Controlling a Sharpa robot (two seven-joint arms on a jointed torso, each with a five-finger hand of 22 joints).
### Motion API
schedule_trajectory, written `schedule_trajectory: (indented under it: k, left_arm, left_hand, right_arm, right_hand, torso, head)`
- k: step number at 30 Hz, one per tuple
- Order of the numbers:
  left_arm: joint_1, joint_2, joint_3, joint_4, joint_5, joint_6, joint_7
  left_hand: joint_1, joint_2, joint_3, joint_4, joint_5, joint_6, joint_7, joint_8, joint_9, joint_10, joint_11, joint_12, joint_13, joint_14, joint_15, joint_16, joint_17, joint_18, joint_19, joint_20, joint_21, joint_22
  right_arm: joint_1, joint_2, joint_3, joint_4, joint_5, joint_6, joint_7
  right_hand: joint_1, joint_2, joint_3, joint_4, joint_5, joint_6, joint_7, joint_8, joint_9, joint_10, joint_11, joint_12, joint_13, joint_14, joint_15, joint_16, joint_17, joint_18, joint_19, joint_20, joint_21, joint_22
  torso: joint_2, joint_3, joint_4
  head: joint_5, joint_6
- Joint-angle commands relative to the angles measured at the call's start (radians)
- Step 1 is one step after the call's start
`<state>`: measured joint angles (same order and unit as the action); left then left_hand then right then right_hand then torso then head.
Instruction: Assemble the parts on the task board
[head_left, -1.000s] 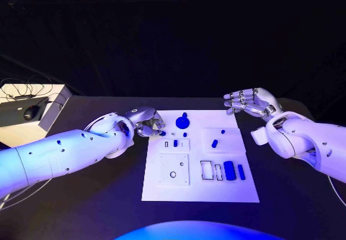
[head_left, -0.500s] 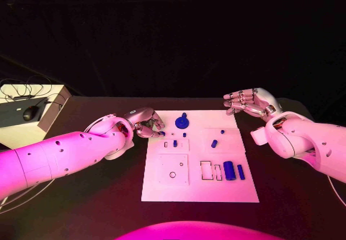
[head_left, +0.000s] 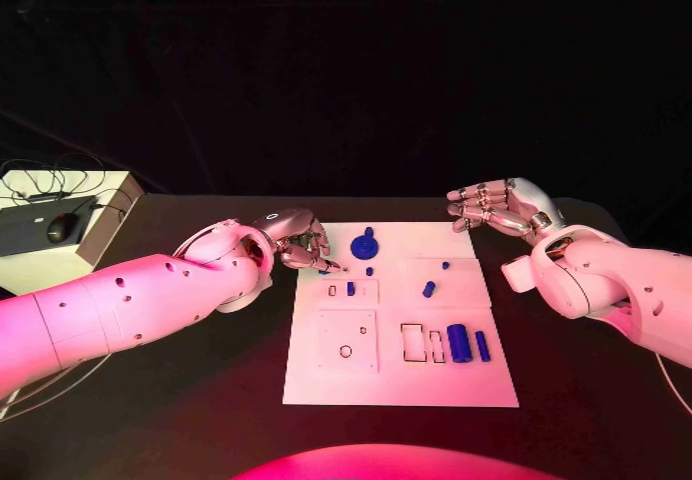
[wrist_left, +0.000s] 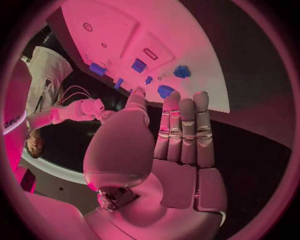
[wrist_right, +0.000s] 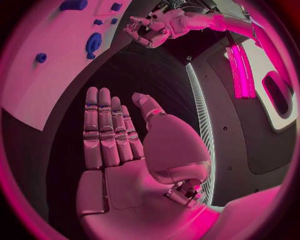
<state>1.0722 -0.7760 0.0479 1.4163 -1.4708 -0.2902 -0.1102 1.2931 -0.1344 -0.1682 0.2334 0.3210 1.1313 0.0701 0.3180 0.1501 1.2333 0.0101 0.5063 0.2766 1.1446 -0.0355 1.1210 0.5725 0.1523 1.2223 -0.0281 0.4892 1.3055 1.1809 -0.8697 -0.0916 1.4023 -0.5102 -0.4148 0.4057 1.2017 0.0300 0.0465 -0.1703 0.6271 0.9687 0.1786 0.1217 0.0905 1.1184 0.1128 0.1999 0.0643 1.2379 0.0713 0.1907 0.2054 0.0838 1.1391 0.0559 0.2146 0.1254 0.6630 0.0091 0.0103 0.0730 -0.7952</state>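
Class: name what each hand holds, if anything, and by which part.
Nothing is held. The left hand and the right hand are both empty, fingers apart.

No text, label, brand, number or sign can be read anywhere.

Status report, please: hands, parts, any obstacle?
Left hand open, over task board corner. Right hand open, off board. Parts untouched. No obstacle.

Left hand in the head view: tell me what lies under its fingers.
The left hand hovers at the task board's far left corner. Beside its fingers lies a small blue part. Whatever sits directly beneath the hand is covered.
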Motion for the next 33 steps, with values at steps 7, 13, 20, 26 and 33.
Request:
schedule_trajectory:
  k: [7, 13, 20, 26, 33]
  left_arm:
    - [0.059, 0.048, 0.006, -0.025, 0.254, 0.323, -0.399]
    - [0.102, 0.098, 0.005, -0.071, 0.37, 0.418, -0.513]
    - [0.141, 0.15, -0.012, -0.146, 0.431, 0.488, -0.565]
    - [0.155, 0.183, -0.027, -0.184, 0.479, 0.526, -0.578]
    - [0.166, 0.217, -0.04, -0.228, 0.48, 0.578, -0.584]
  left_hand:
    - [-0.017, 0.109, 0.011, -0.012, 0.015, 0.024, -0.044, 0.041, 0.117, 0.114, -0.057, 0.077, 0.111, 0.167, -0.054, 0.05, 0.163, -0.063, 0.127, -0.069, 0.273, 0.062]
    - [-0.063, 0.138, -0.001, -0.027, 0.013, 0.054, -0.039, -0.081, 0.163, 0.148, -0.057, 0.059, 0.16, 0.218, -0.057, 0.041, 0.287, -0.067, 0.146, -0.075, 0.358, 0.073]
    - [-0.112, 0.155, -0.046, -0.016, 0.011, 0.095, -0.039, -0.165, 0.202, 0.165, -0.059, 0.052, 0.198, 0.25, -0.06, 0.038, 0.38, -0.069, 0.154, -0.078, 0.399, 0.076]
    - [-0.132, 0.139, -0.055, -0.005, 0.009, 0.104, -0.041, -0.193, 0.223, 0.165, -0.059, 0.046, 0.21, 0.255, -0.061, 0.024, 0.402, -0.067, 0.152, -0.076, 0.405, 0.075]
    - [-0.161, 0.116, -0.032, 0.021, 0.002, 0.114, -0.044, -0.202, 0.243, 0.168, -0.061, 0.045, 0.208, 0.259, -0.062, 0.019, 0.429, -0.065, 0.15, -0.074, 0.414, 0.074]
  right_arm:
    - [0.0, 0.004, 0.0, -0.002, -0.011, 0.012, -0.002]
    - [0.0, 0.007, 0.0, -0.003, -0.016, 0.013, -0.003]
    - [0.0, 0.009, 0.0, -0.003, -0.018, 0.013, -0.005]
    - [0.0, 0.01, 0.0, -0.004, -0.019, 0.014, -0.006]
    - [0.0, 0.012, 0.0, -0.005, -0.019, 0.015, -0.007]
  right_hand:
    - [0.006, -0.003, -0.001, 0.007, 0.002, 0.0, 0.007, -0.004, -0.001, 0.009, 0.0, -0.004, -0.001, 0.0, -0.004, -0.004, -0.001, -0.014, -0.007, -0.003, 0.006, 0.002]
    - [0.005, -0.003, -0.001, 0.009, 0.004, 0.0, 0.007, -0.004, -0.001, 0.009, 0.0, -0.004, -0.001, 0.001, -0.004, -0.004, -0.001, -0.014, -0.007, -0.003, 0.006, 0.001]
    - [0.005, -0.003, -0.001, 0.009, 0.004, 0.0, 0.007, -0.004, -0.001, 0.009, 0.0, -0.004, -0.001, 0.001, -0.004, -0.004, -0.001, -0.014, -0.007, -0.003, 0.006, 0.001]
    - [0.006, -0.004, 0.0, 0.009, 0.005, 0.0, 0.007, -0.004, -0.001, 0.009, 0.0, -0.005, -0.001, 0.0, -0.004, -0.004, -0.001, -0.014, -0.007, -0.003, 0.006, 0.001]
    - [0.006, -0.004, 0.0, 0.009, 0.005, 0.0, 0.007, -0.004, -0.001, 0.009, 0.0, -0.005, -0.001, 0.0, -0.004, -0.004, -0.001, -0.014, -0.007, -0.003, 0.006, 0.001]
  torso:
    - [0.0, -0.0002, 0.0006]
    - [0.0, 0.0, -0.0006]
    - [0.0, 0.0008, -0.0004]
    - [0.001, -0.0005, -0.0002]
    - [0.001, -0.0003, 0.0008]
  head:
    - [0.001, 0.003]
    - [0.004, 0.004]
    - [0.005, 0.003]
    - [0.006, 0.002]
    - [0.007, 0.002]
